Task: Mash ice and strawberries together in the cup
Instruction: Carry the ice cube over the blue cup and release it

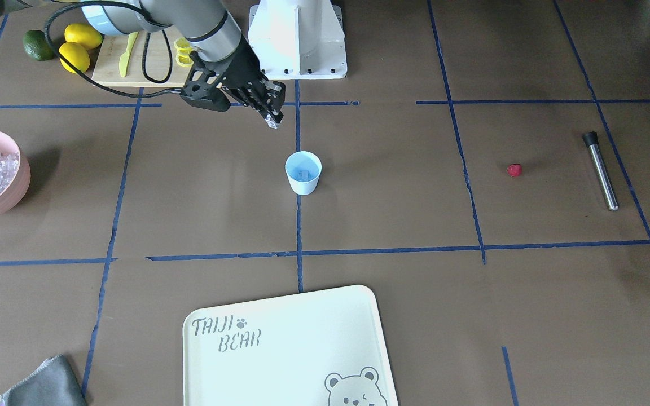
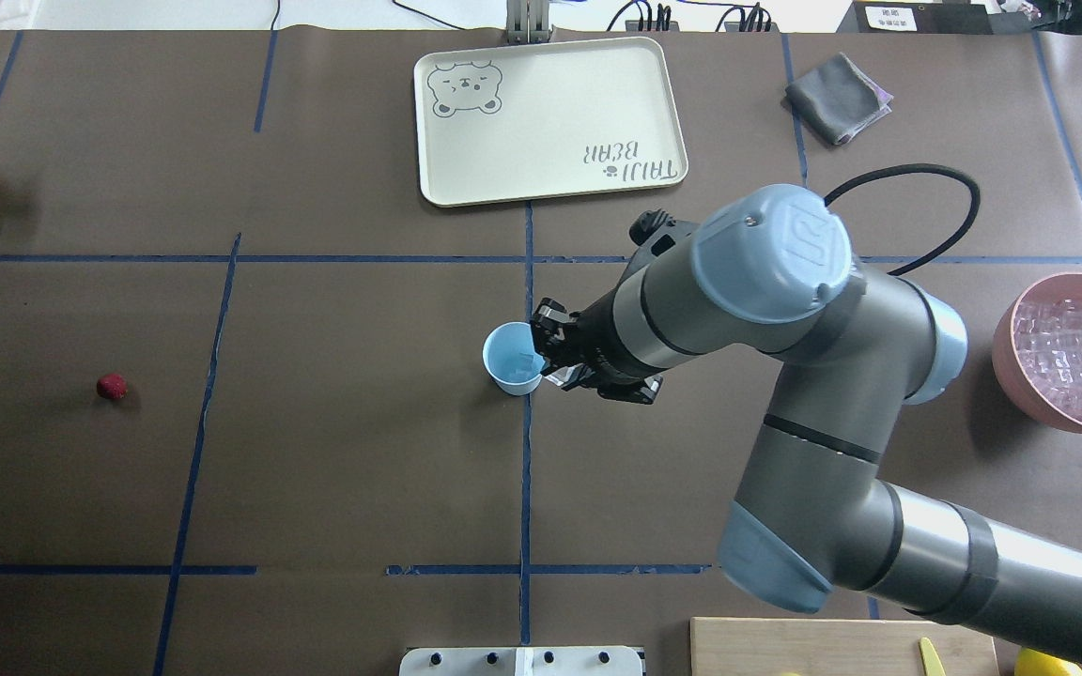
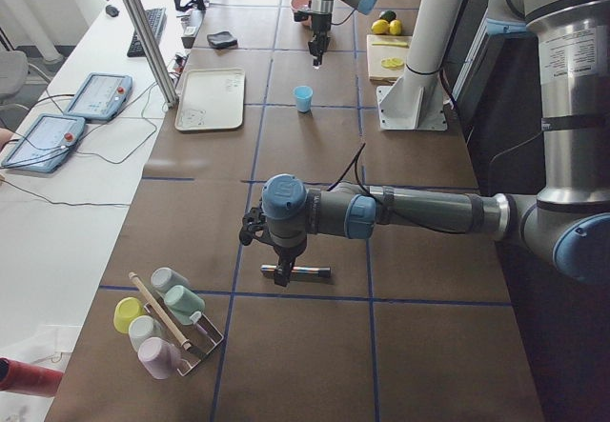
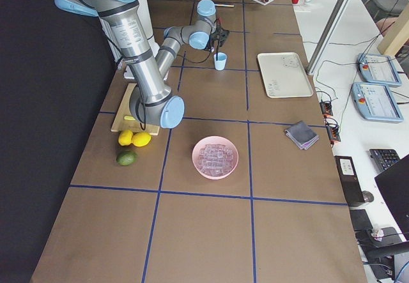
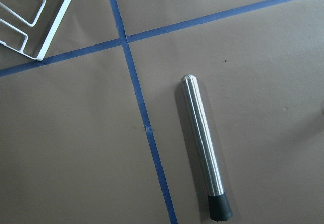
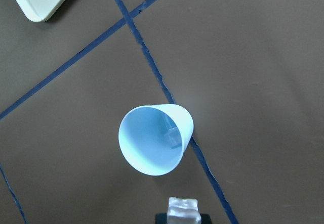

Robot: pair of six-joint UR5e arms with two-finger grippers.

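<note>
The pale blue cup stands upright at the table's middle, with a clear ice cube inside it. My right gripper hovers just beside and above the cup, shut on another ice cube. More ice fills the pink bowl. One small red strawberry lies alone on the table, far from the cup. My left gripper hangs over a metal muddler; whether it is open or shut I cannot tell.
A cream bear tray lies beyond the cup and a grey cloth beside it. A cutting board with lemons and an avocado sits by the robot base. A rack of cups stands near the muddler.
</note>
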